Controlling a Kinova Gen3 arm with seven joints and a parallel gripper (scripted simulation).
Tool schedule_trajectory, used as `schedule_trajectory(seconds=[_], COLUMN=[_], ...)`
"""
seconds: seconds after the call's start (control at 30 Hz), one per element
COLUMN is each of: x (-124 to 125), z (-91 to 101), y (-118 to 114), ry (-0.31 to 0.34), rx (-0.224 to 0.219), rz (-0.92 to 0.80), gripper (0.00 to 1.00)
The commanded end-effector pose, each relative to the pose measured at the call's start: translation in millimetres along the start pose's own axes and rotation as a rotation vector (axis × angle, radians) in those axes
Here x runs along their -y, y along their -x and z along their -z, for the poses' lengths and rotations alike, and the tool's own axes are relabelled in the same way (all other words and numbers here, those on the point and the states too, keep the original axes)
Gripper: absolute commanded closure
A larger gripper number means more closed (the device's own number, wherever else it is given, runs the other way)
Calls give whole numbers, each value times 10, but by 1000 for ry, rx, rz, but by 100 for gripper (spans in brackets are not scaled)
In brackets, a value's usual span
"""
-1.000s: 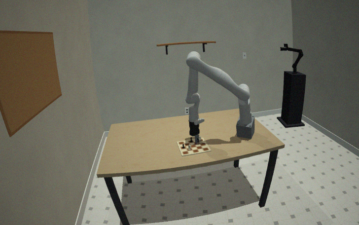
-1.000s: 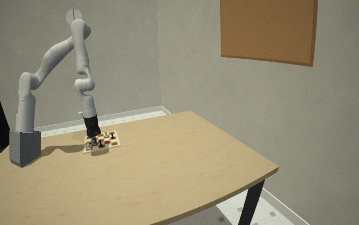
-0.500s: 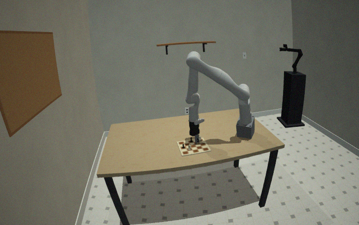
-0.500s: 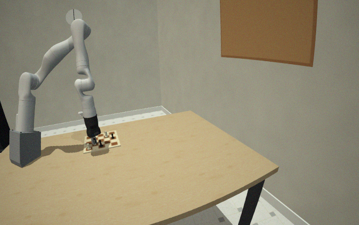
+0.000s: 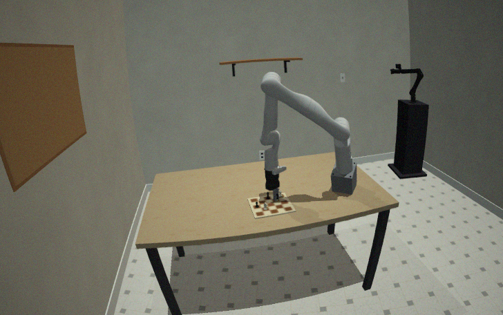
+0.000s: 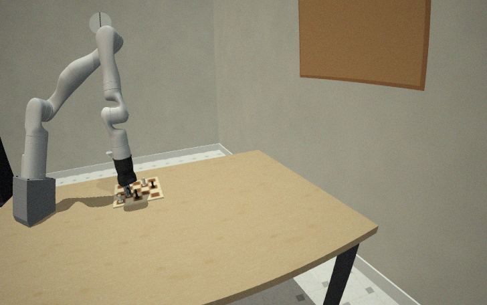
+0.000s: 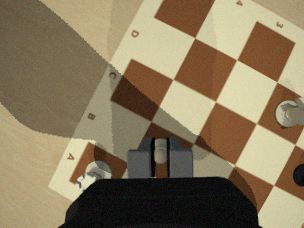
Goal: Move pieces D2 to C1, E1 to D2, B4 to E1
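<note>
The chessboard [image 5: 275, 213] [image 6: 156, 190] [image 7: 165, 45] lies on the table. My gripper [image 5: 276, 199] [image 6: 127, 191] [image 7: 160, 151] points down over B4, shut on a pale piece [image 7: 160, 150] whose round head shows between the fingers; I cannot tell whether its base touches the board. A white piece [image 5: 265, 206] [image 6: 144, 182] [image 7: 287, 114] stands upright on D2. A black piece [image 5: 256, 204] [image 6: 152, 184] [image 7: 299, 175] stands upright on C1. E1 is bare in the top and exterior views and outside the wrist view.
A white piece [image 6: 120, 198] [image 7: 96, 172] stands on A5, close beside my gripper. A black piece [image 5: 267, 195] [image 6: 136, 194] stands on A3, hidden in the wrist view. Both are near the fingers. The table [image 5: 207, 207] [image 6: 233, 229] extends around the board.
</note>
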State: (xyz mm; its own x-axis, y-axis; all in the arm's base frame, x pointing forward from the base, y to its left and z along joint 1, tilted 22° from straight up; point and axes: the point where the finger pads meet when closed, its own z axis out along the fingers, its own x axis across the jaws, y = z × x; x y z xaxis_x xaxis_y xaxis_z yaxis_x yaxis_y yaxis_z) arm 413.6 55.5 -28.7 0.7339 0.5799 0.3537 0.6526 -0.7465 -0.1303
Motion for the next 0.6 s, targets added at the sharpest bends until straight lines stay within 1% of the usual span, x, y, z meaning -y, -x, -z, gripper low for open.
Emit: schedule_trajectory(seconds=[0.0, 0.13, 0.23, 0.3, 0.4, 0.57], x=[-5, -5, -5, -5, -5, -5], z=[6, 49, 133, 133, 260, 529], y=[-3, -3, -3, -3, -3, -2], ry=[1, 1, 1, 1, 1, 1], rx=[-1, -1, -1, -1, -1, -1], rz=[0, 0, 0, 0, 0, 0], gripper=[100, 100, 100, 100, 100, 100])
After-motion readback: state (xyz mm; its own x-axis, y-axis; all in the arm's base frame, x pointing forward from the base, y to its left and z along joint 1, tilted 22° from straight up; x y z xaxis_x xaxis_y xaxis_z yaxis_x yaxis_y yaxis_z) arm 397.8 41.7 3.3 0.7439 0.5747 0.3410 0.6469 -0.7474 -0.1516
